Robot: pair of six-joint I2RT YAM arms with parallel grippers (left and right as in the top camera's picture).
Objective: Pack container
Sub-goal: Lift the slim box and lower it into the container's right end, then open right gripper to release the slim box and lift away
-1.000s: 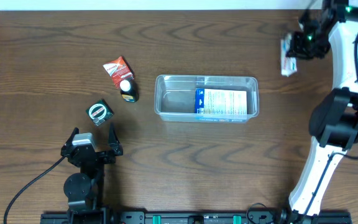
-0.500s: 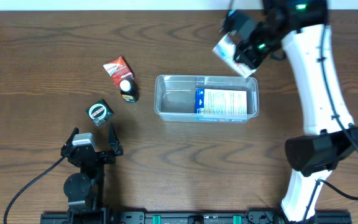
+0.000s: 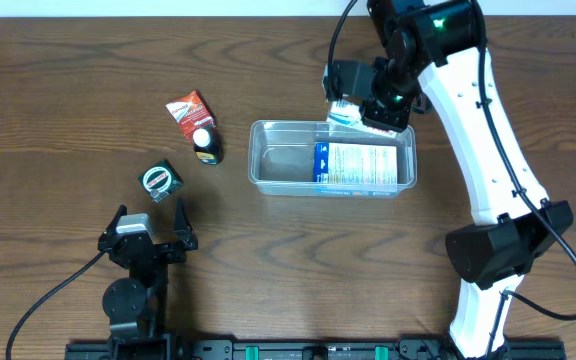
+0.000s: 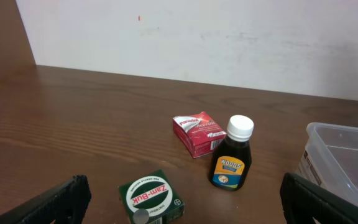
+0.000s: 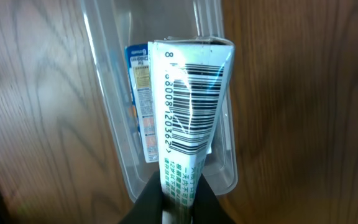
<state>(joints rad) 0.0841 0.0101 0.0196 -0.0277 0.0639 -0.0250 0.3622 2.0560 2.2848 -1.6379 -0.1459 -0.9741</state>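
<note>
The clear plastic container (image 3: 278,160) sits mid-table with a white and blue box (image 3: 360,165) lying in its right half. My right gripper (image 3: 360,108) is shut on a white tube-shaped package (image 5: 188,118) with a barcode and green print, held above the container's (image 5: 110,93) far rim. My left gripper (image 3: 150,235) is open and empty near the front left; just beyond its fingertips lies a green Zam-Buk box (image 4: 151,198). A dark Woods bottle (image 4: 233,155) and a red box (image 4: 197,134) lie beyond it.
In the overhead view the green box (image 3: 160,180), dark bottle (image 3: 206,145) and red box (image 3: 186,110) lie left of the container. A white wall runs behind the table's far edge (image 4: 197,37).
My right arm has swung from the far right corner leftward, carrying the white package to above the container's back rim. The left arm has not moved.
</note>
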